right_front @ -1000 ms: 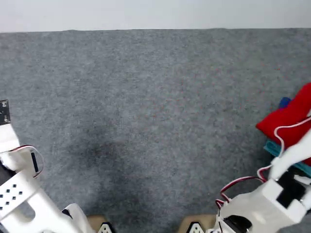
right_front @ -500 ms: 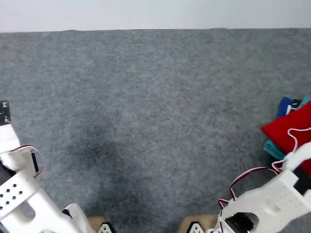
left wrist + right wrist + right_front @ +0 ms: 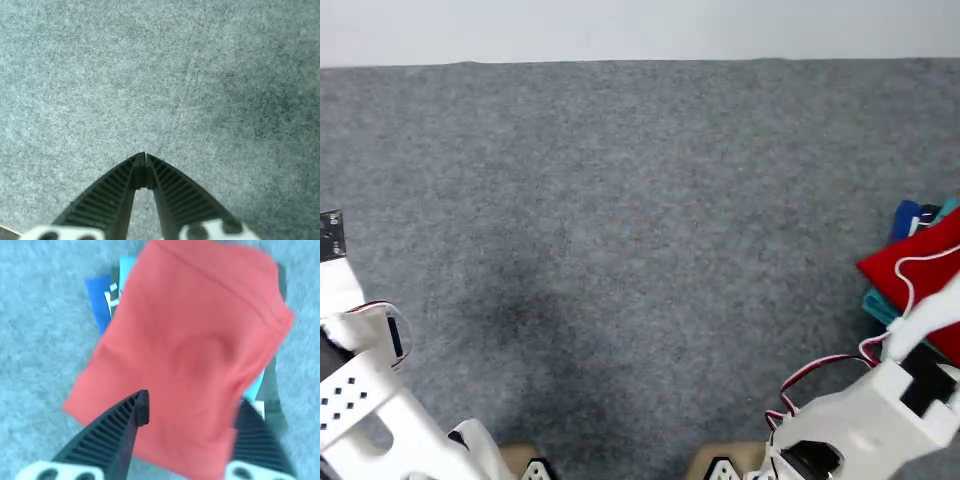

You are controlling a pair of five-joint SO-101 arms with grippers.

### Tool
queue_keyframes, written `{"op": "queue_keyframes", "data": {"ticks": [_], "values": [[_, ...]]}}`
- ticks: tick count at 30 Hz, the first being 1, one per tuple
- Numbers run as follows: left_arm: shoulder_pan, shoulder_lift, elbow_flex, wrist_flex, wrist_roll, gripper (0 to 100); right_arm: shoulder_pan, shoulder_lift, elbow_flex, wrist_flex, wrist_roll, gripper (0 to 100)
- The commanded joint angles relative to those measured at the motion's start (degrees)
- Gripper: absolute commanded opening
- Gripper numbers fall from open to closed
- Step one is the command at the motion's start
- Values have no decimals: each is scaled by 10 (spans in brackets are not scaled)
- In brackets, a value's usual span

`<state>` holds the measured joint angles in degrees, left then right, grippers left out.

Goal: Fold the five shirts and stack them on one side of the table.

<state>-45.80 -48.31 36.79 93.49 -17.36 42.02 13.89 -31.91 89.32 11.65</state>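
Grey felt tabletop (image 3: 640, 200). The folded shirts lie in a stack at the right edge: the red shirt (image 3: 918, 268) on top, the teal shirt (image 3: 880, 306) showing beneath its near-left edge, and the blue shirt (image 3: 907, 217) protruding at the far-left corner. The right arm (image 3: 865, 420) stands at the near right; the right gripper (image 3: 195, 415) is above the red shirt (image 3: 200, 340) with jaws spread wide apart and nothing between them; contact with the cloth cannot be determined. The left arm (image 3: 360, 400) stands at the near left; the left gripper (image 3: 145, 161) is closed, tips together, empty, above bare felt well apart from the stack.
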Motion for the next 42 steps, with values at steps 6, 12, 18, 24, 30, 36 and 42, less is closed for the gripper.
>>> {"op": "queue_keyframes", "data": {"ticks": [6, 12, 18, 24, 30, 36, 42], "values": [[1, -6, -1, -9, -5, 7, -7, 35, -23, -112, -3, 38], [1, -6, -1, -9, -5, 7, -10, 53, -14, -176, -3, 13], [1, -6, -1, -8, -5, 7, -18, 199, -2, -356, -2, 13], [1, -6, -1, -6, -5, 7, -41, 264, -44, -389, -4, 13], [1, -6, -1, -6, -5, 7, -44, 200, -91, -290, -3, 13], [1, -6, -1, -4, -5, 7, 3, 138, -105, -209, -2, 14], [1, -6, -4, -4, -5, 7, 69, 190, -102, -233, 61, 14]]}}
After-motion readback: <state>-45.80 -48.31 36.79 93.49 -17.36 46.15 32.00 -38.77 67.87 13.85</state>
